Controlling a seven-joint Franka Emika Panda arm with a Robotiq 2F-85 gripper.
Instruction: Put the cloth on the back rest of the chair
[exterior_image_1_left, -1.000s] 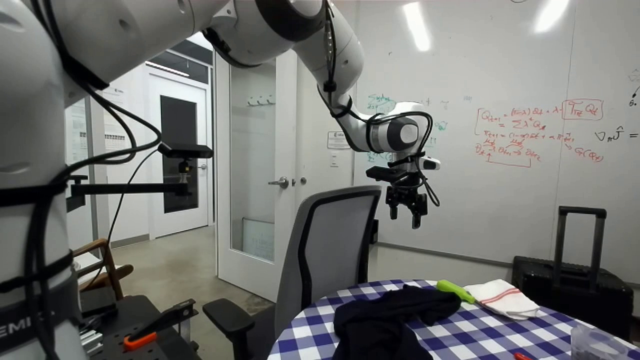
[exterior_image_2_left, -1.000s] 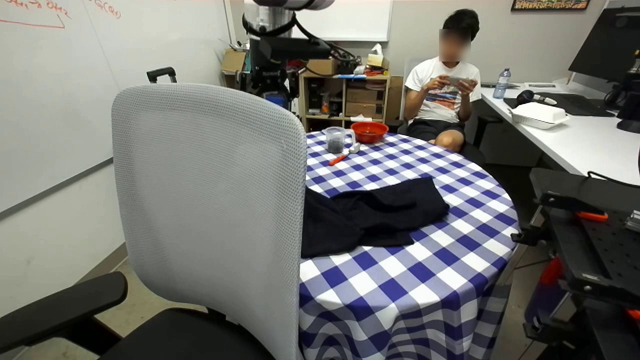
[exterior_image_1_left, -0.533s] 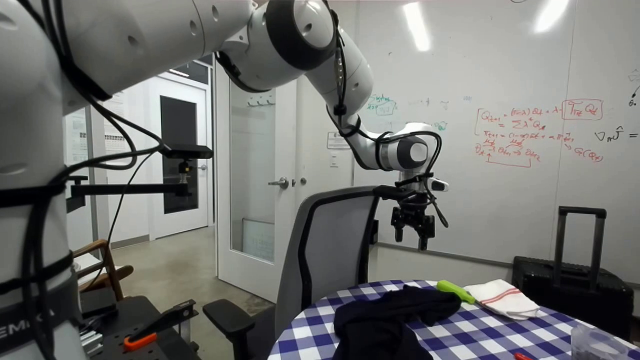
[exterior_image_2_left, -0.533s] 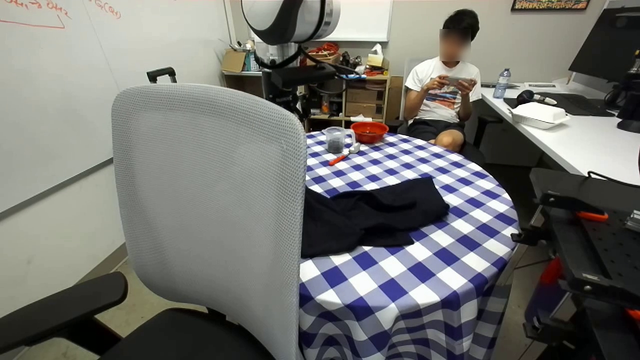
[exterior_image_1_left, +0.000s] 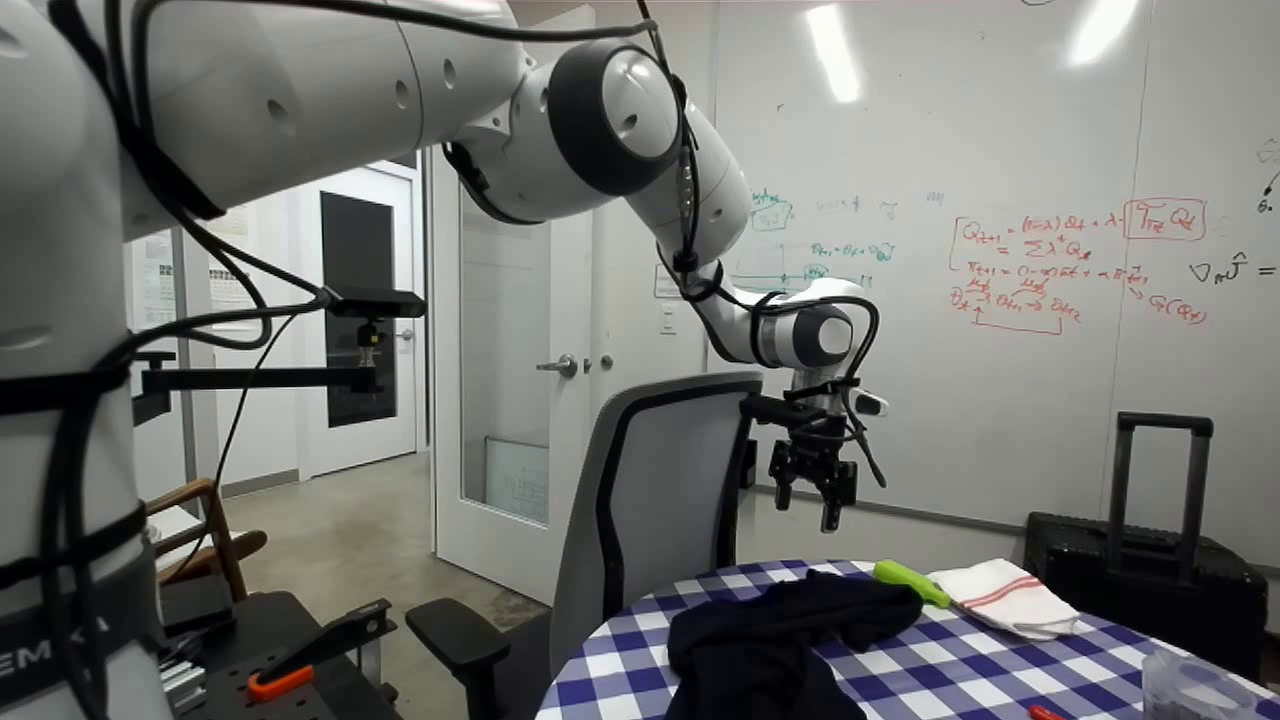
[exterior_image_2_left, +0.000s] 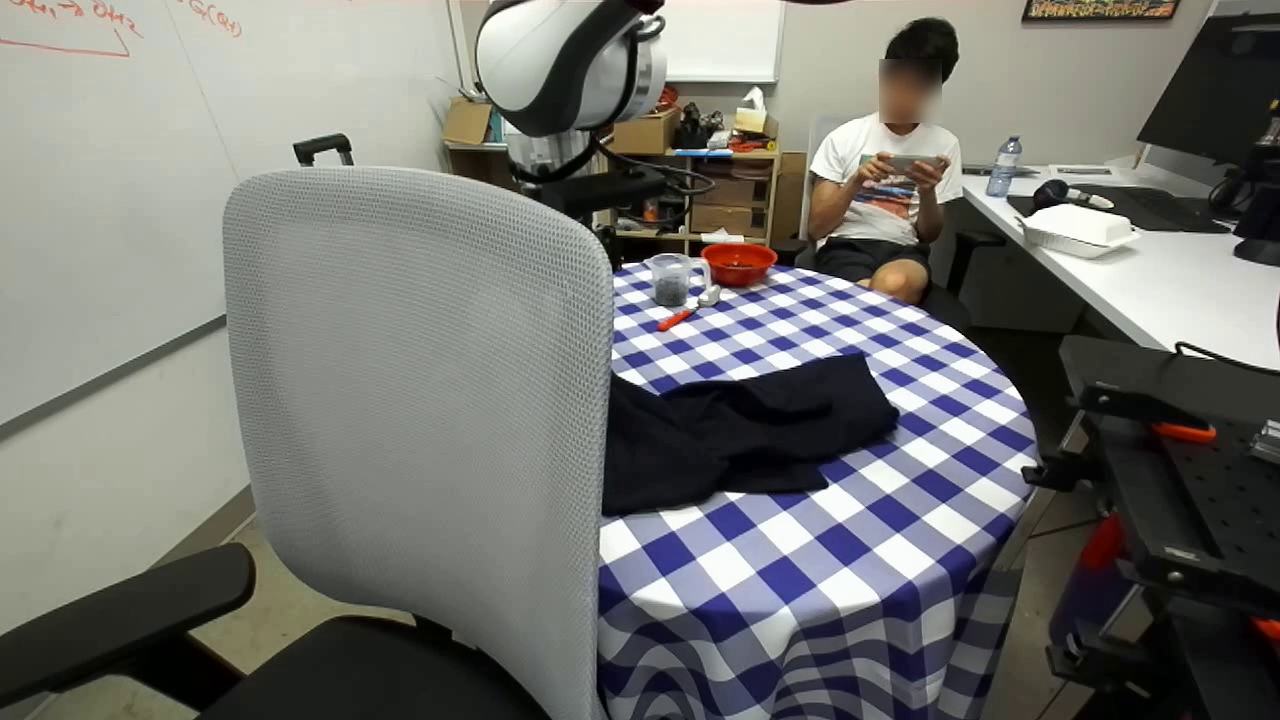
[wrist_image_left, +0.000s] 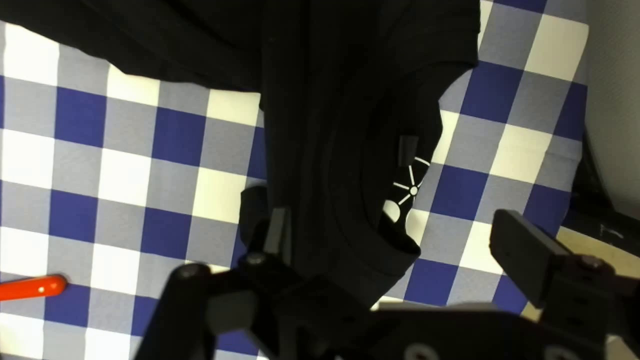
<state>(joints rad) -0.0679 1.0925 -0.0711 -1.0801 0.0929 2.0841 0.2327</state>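
- Step in hand, by judgement: approach for the pick-up; grasp not yet made, draping wholly outstanding.
- Gripper (exterior_image_1_left: 806, 511), two-finger type, pointing down: released and holding nothing, its fingers (wrist_image_left: 522, 250) spread wide.
- Black printed garment (wrist_image_left: 340, 125), limp, loosely folded: lying beneath the gripper, apart from the fingers, on the desk (exterior_image_2_left: 940, 450).
- Blue-and-white checked tablecloth (exterior_image_2_left: 860, 600): covering that desk, under the garment and below the gripper.
- Grey mesh office-chair backrest (exterior_image_2_left: 410, 380): upright beside the gripper, its top rim higher than the fingers by appearance; garment not on it.
- Next move, by judgement: descend onto the garment, close on a good fold between the fingers and leave the tablecloth out of the pinch; then lift until the hanging fabric can pass over the rim.
- Risk, by judgement: sideways drift could bring the nearer finger against the backrest; a shallow pinch could let the garment slip.
- Difference from one second ago: gripper plainly lower, thus nearer the garment; finger spread much the same; garment and backrest unmoved.
- Difference from half a second ago: gripper slightly lower; desk contents as they were.
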